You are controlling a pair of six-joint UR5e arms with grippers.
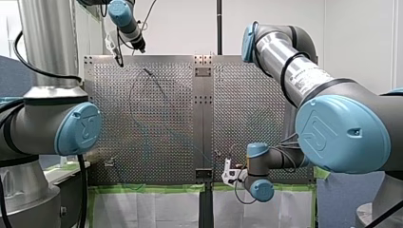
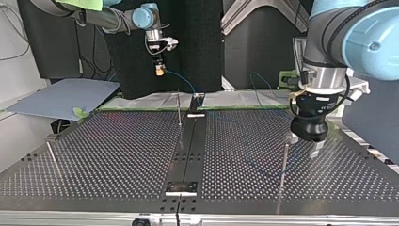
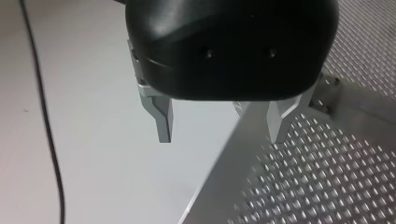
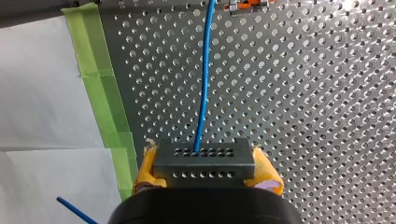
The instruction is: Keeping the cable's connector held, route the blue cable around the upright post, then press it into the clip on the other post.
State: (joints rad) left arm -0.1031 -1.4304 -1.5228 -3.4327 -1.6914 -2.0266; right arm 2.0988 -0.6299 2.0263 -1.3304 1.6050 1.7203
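The right gripper (image 4: 205, 170) pinched the grey connector (image 4: 204, 158); the blue cable (image 4: 203, 93) ran straight ahead from the connector. The left gripper (image 3: 219, 135), spread and empty, hung well apart from the connector.

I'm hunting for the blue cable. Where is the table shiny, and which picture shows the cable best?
Right wrist view: the blue cable stands out plainly, running from the connector. Front view: the table has a pale sheen and the cable is faint. Top view: the dark table mirrors a post.
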